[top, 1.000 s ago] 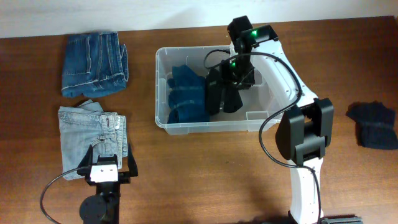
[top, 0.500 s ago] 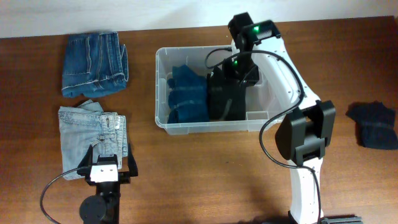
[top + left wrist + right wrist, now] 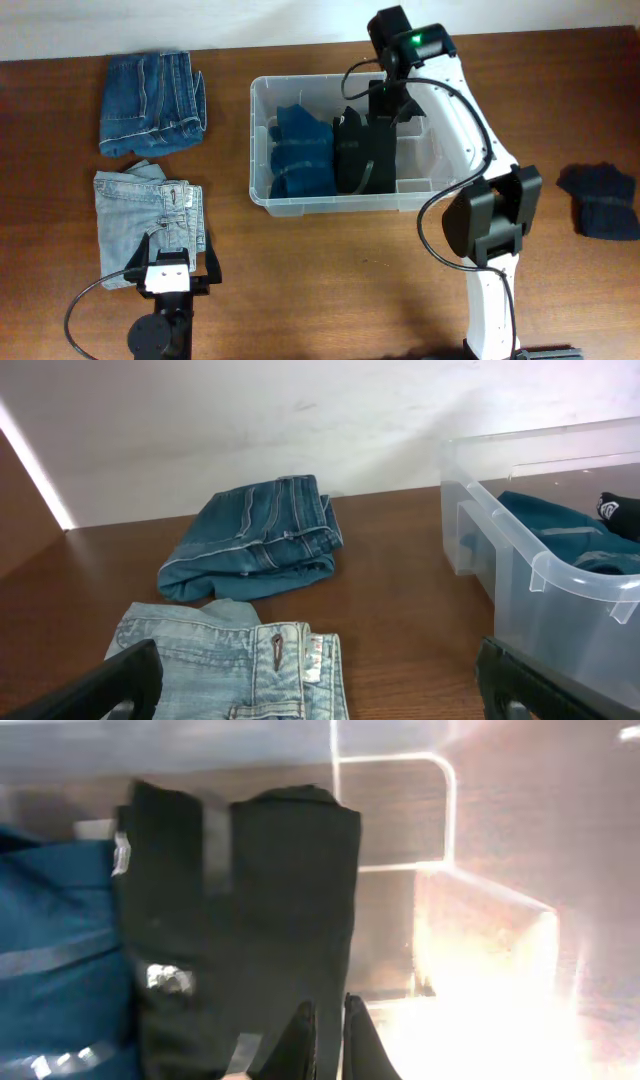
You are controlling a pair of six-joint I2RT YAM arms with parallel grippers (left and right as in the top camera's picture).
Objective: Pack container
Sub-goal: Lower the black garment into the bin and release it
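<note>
Clear container (image 3: 340, 204) with teal garment (image 3: 300, 150) beside black garment (image 3: 362, 155), right gripper (image 3: 327, 1035) above black garment, fingers pressed together, left gripper (image 3: 320, 672) by light jeans (image 3: 215, 655), fingers wide apart

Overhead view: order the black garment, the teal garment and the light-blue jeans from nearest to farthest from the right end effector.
From the right end effector:
1. Black garment, just by it, in the middle of the container.
2. Teal garment, in the container's left half.
3. Light-blue jeans, outside the container, far left.
</note>
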